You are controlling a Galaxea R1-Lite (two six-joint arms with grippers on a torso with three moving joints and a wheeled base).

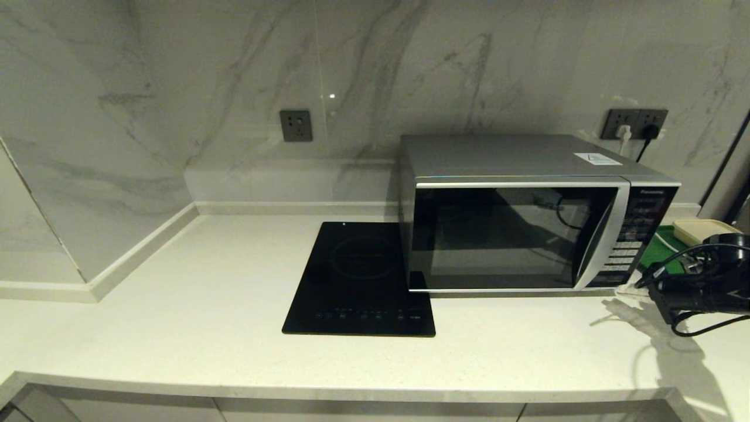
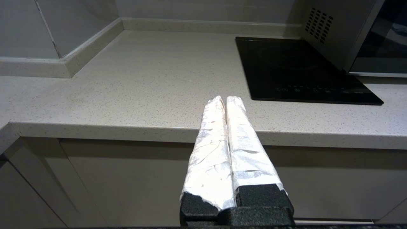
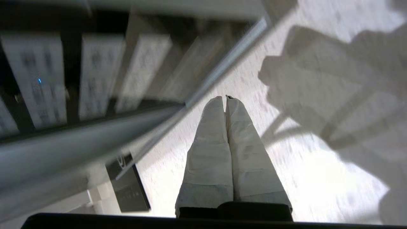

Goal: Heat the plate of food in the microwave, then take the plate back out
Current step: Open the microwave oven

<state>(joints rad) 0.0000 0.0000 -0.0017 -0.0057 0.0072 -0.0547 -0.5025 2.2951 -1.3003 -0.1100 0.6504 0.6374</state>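
Pale speckled counter (image 1: 176,305), marble wall (image 1: 176,88), black cooktop (image 1: 360,281) beside microwave (image 1: 527,223)

A pale speckled stone table (image 1: 176,328) runs the width of the scene, with flat light cabinet fronts (image 2: 127,184) below its front edge. Behind it rises a grey-veined white marble wall (image 1: 410,64), which turns a corner at the left and meets the table along a low upstand (image 1: 293,206); a dark socket plate (image 1: 295,125) sits on it, and a wider double outlet (image 1: 636,123) with two plugs lies farther right. A flat black glass cooktop (image 1: 360,281) is set on the table, and strong light throws hard shadows at the right end.
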